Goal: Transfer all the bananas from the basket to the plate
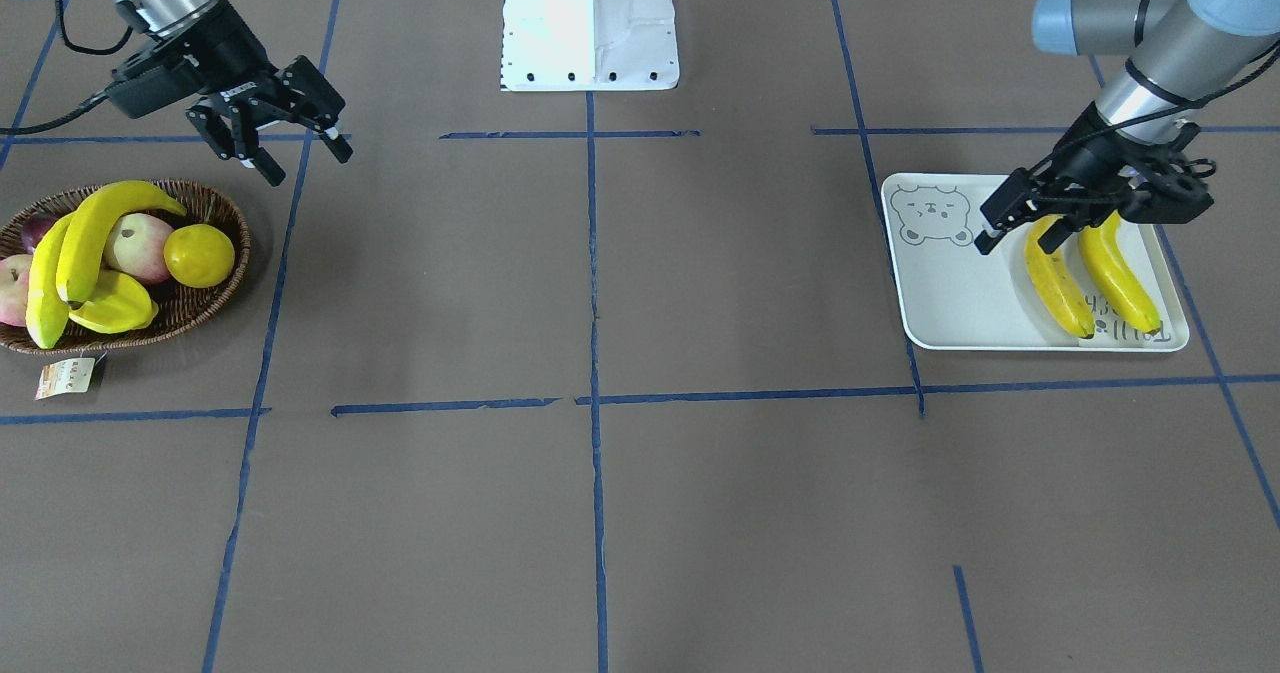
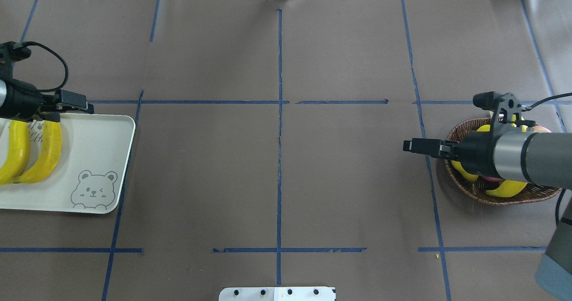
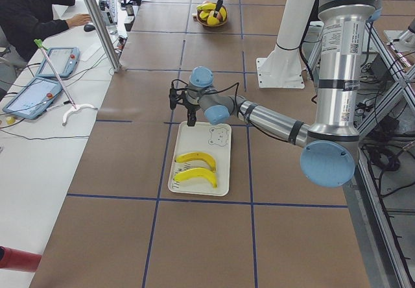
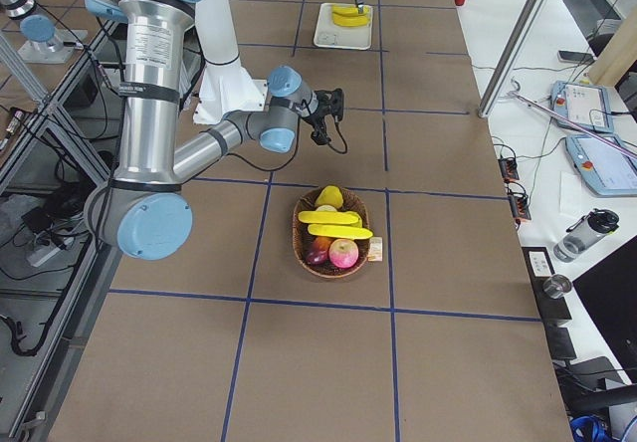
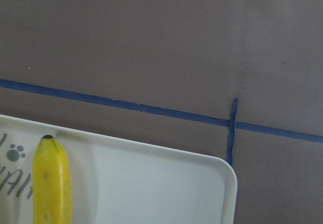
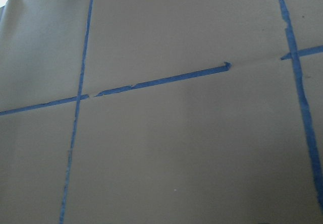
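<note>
Two bananas (image 1: 1058, 288) (image 1: 1118, 278) lie side by side on the white bear-face plate (image 1: 950, 293). My left gripper (image 1: 1020, 236) hovers open and empty well above the plate. It also shows in the overhead view (image 2: 73, 104). The left wrist view shows one banana tip (image 5: 52, 183) on the plate (image 5: 151, 183). Two more bananas (image 1: 95, 233) (image 1: 45, 288) lie in the wicker basket (image 1: 225, 293). My right gripper (image 1: 305, 158) is open and empty, above the table beside the basket's inner edge.
The basket also holds a starfruit (image 1: 115, 308), a lemon (image 1: 200, 255) and apples (image 1: 140, 248), with a paper tag (image 1: 65, 378) beside it. The robot's white base (image 1: 590, 23) stands at mid-table. Blue tape lines cross the brown table.
</note>
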You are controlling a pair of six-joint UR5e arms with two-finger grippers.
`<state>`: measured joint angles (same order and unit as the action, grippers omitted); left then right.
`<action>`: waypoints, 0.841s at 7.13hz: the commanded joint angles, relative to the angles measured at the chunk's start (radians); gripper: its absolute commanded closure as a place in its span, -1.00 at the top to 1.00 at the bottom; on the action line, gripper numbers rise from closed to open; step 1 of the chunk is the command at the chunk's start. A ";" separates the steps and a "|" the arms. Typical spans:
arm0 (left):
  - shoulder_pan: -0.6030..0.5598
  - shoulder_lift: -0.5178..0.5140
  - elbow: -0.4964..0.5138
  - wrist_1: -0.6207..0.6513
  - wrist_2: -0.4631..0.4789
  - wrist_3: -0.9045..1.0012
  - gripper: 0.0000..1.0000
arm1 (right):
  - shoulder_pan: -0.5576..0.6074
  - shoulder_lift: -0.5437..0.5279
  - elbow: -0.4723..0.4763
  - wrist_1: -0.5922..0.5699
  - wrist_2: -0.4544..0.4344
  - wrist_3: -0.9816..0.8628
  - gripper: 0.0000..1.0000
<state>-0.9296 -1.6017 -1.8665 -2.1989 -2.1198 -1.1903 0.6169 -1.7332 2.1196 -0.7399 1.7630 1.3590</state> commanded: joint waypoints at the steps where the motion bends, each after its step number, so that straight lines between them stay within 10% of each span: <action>1: 0.069 -0.047 -0.026 0.001 0.009 -0.110 1.00 | 0.111 -0.121 -0.024 0.089 0.103 -0.014 1.00; 6: 0.106 -0.116 -0.036 0.022 0.026 -0.160 1.00 | 0.221 -0.272 -0.127 0.077 0.188 -0.144 1.00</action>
<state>-0.8249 -1.7149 -1.8983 -2.1779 -2.0943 -1.3473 0.8237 -1.9794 2.0322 -0.6622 1.9361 1.2422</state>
